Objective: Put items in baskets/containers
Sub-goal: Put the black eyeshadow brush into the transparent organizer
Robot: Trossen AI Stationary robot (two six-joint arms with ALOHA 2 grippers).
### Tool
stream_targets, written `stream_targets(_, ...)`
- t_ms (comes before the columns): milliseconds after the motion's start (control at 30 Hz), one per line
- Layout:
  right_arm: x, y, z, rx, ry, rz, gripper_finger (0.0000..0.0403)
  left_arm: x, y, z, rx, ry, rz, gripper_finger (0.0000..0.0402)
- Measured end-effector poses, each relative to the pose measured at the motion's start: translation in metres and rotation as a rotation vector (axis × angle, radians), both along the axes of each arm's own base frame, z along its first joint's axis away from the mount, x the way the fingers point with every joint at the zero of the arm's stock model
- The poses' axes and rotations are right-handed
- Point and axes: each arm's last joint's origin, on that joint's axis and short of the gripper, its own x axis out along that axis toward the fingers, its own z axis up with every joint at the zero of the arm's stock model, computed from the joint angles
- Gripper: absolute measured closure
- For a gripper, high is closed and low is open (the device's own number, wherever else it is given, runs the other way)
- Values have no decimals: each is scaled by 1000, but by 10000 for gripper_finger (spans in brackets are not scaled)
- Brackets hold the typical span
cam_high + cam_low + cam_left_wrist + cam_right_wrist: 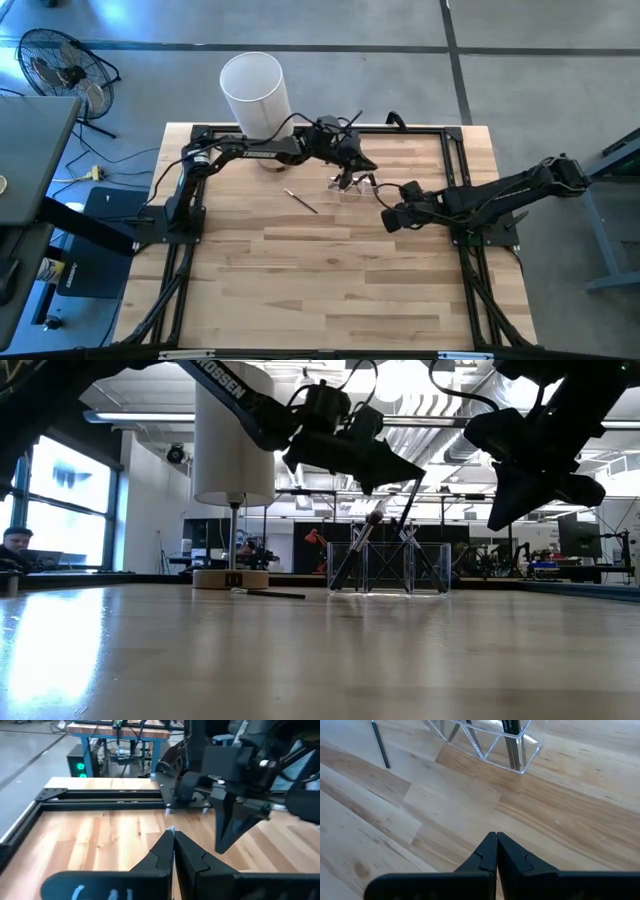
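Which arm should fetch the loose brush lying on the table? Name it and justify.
Left, probably. The left gripper hangs over the clear holder, nearer the loose brush. The right gripper sits beyond the holder, farther away. Both are shut and empty.

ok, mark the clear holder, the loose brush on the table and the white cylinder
clear holder (388,568), low view, front wall
loose brush (300,201), high view, mid-shaft
white cylinder (254,92), high view, side wall
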Motion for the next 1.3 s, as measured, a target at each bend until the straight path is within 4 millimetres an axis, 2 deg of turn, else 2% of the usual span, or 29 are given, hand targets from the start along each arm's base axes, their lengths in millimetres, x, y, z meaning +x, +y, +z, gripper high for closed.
stream_targets(233,0,0,0,0,-1,-2,402,-1,1,-5,1,54,43,401)
stream_targets(467,0,0,0,-4,-1,-4,402,-2,1,-13,33,148,179,386)
stream_targets(633,1,0,1,-18,-16,-12,402,-3,2,-15,38,167,204,352)
stream_targets(900,2,-1,1,-30,-24,-11,402,-3,2,-14,45,162,203,270)
stream_targets(967,2,-1,1,-37,-20,0,402,-5,1,-8,38,162,206,256)
stream_targets(1067,2,-1,1,-49,-11,19,402,-12,-1,14,19,125,216,244)
stream_targets(1200,3,0,2,-85,5,81,402,-25,-10,46,-83,101,236,246)
stream_targets(1300,4,0,2,-110,13,134,402,-36,-20,62,-209,147,258,252)
